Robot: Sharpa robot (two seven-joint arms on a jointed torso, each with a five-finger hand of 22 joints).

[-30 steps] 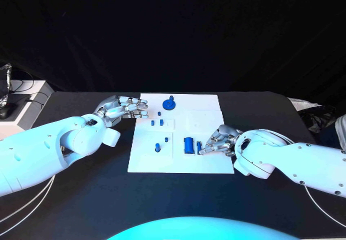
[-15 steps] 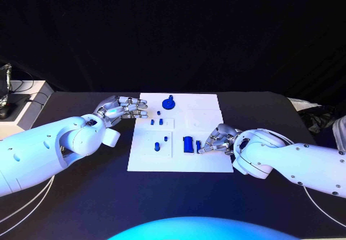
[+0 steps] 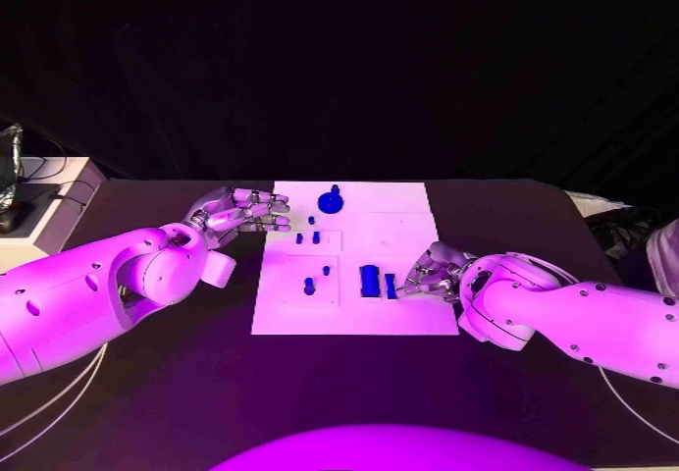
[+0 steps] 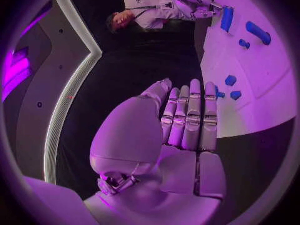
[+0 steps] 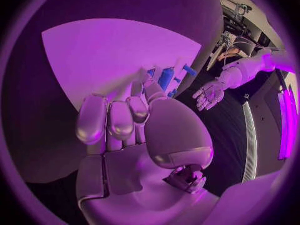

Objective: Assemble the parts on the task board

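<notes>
My right hand (image 3: pixel 429 273) sits at the right edge of the task board (image 3: pixel 403 324), centre-right of the head frame, fingers bunched toward the small blue piece (image 3: pixel 391 287) beside the tall blue block (image 3: pixel 369 281); compared with a second ago it has drawn back slightly outward, fingertips now just beside that piece. Whether they still touch it I cannot tell; the right wrist frame shows my fingers curled close around blue parts. My left hand (image 3: pixel 237 212) hovers at the board's left edge, upper left of centre, placed as it was before, fingers lying together and fairly straight, holding nothing. Round blue part (image 3: pixel 332 202) stands at the board's top; two small pegs (image 3: pixel 307 237) and two more parts (image 3: pixel 316 280) lie mid-board, unmoved. Judgement: the right hand is letting go of the small piece
</notes>
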